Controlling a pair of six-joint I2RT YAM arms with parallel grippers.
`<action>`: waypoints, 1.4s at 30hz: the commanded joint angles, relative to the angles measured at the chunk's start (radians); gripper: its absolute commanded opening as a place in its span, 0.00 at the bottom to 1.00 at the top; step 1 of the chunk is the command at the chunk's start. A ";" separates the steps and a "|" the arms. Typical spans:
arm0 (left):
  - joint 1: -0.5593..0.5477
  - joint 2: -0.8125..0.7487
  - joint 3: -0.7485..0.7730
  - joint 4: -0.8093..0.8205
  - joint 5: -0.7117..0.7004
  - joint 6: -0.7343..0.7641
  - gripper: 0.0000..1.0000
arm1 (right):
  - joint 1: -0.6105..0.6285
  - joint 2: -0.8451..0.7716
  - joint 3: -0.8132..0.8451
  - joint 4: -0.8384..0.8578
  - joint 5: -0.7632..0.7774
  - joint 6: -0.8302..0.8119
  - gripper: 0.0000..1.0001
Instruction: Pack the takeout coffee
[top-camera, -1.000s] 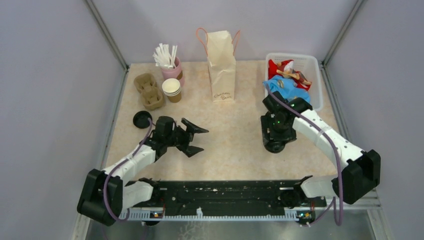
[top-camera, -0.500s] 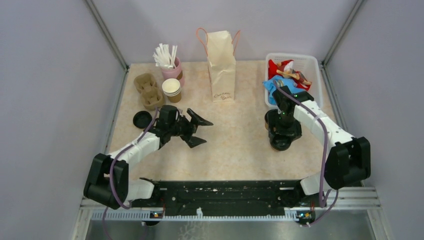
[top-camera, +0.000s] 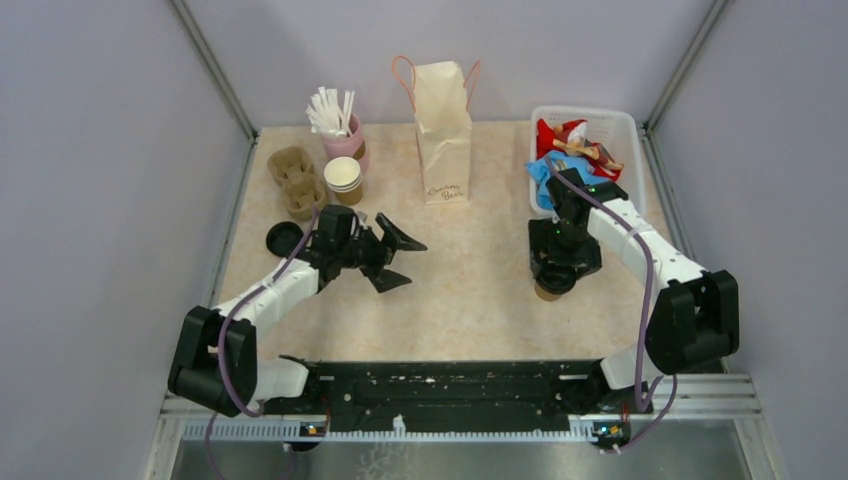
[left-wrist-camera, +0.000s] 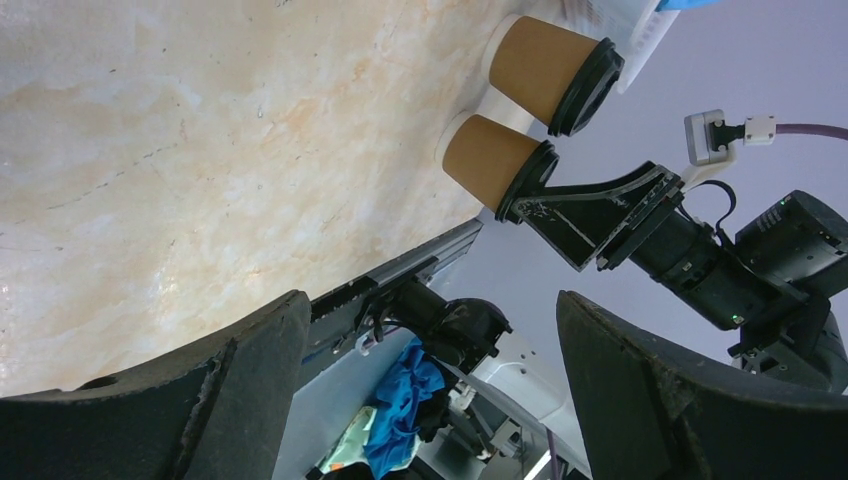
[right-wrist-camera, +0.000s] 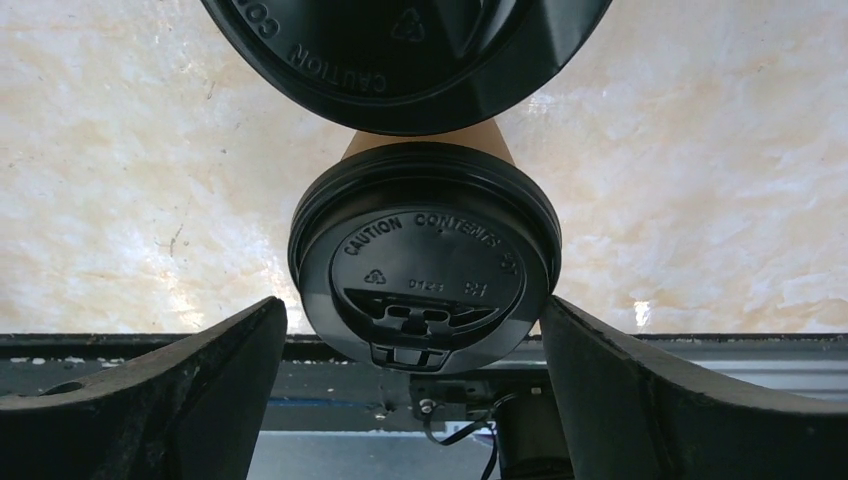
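from high above and behind, we look down on the whole surface (top-camera: 470, 290). our left wrist view sits low, looking sideways across it toward the two lidded cups (left-wrist-camera: 495, 160), close together. our right wrist view stares straight down on those same cups, very close.

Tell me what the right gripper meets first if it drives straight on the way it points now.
The black lid of the near cup. It sits centred straight ahead, between the fingers of the open right gripper. The size of the gap to it is unclear.
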 joint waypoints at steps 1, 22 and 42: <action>0.009 -0.025 0.060 -0.037 0.004 0.069 0.98 | -0.005 -0.009 0.032 0.008 -0.013 -0.021 0.97; 0.010 -0.298 0.283 -0.502 -0.264 0.485 0.97 | 0.054 -0.302 0.111 -0.055 -0.216 -0.008 0.99; 0.414 0.166 0.786 -0.642 -0.607 0.779 0.66 | 0.054 -0.350 0.137 -0.001 -0.234 -0.026 0.99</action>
